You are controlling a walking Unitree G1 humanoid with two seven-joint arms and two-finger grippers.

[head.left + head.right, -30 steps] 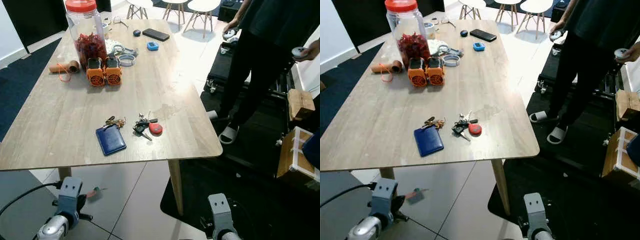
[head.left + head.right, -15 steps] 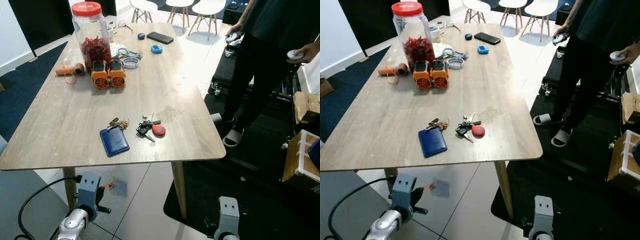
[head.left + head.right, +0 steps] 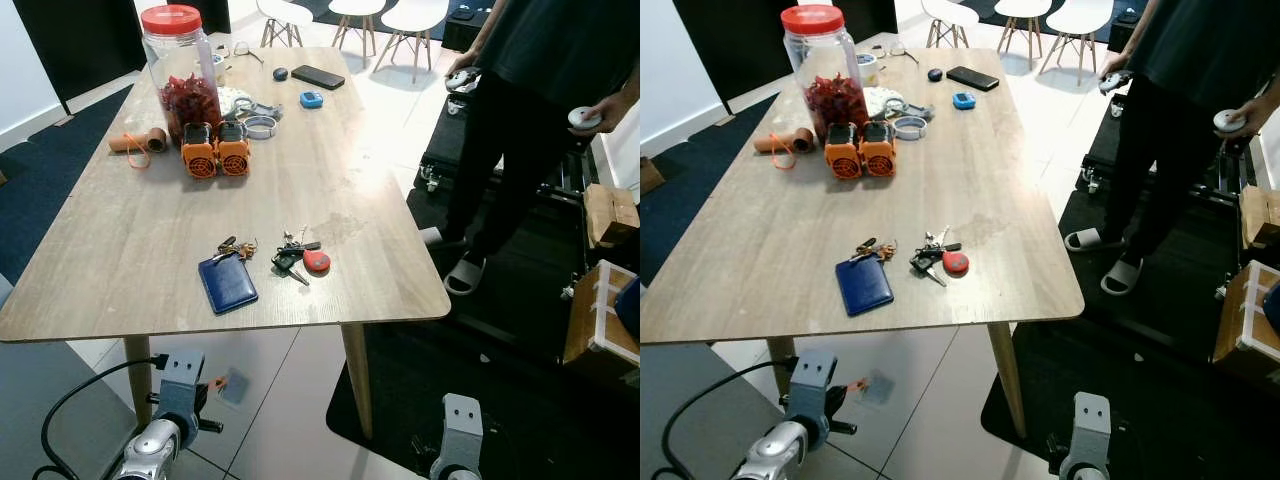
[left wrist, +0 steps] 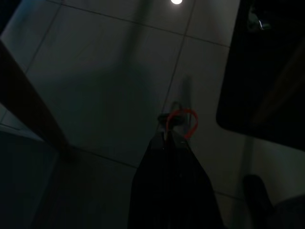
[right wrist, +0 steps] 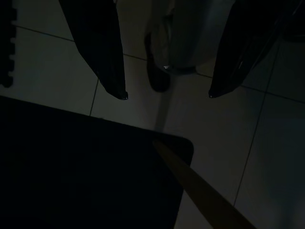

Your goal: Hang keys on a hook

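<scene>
While both arms hang low below the table edge, the risks run outward from the robot like this:

Left gripper [image 4: 172, 136]: hangs by the near table leg with its fingers pressed together on a small red ring [image 4: 182, 123] with a dark bit attached; whether that is a key ring is too dark to tell. If the pinch is shallow, a swing of the arm could shake it loose onto the tiled floor [image 3: 270, 400].

Right gripper [image 5: 167, 95]: fingers spread wide, holding nothing, above the floor and the corner of a dark mat [image 5: 71, 181]. Little hazard, I judge, unless it lifts into the table's underside.

Table [image 3: 120, 260]: near edge just ahead of the arms; raising either arm without backing off could strike it.

Keys [image 3: 296, 256]: bunch with a red fob on the tabletop, near the front edge, just beside a blue wallet [image 3: 226, 283] that has a second small bunch [image 3: 232, 245] at its top. Grabbing the wrong bunch, or dragging the wallet along, seems likely.

Hook: none made out, so the destination is unknown.

Person [image 3: 540, 110]: standing off the table's right side; a turn that way risks contact.
</scene>
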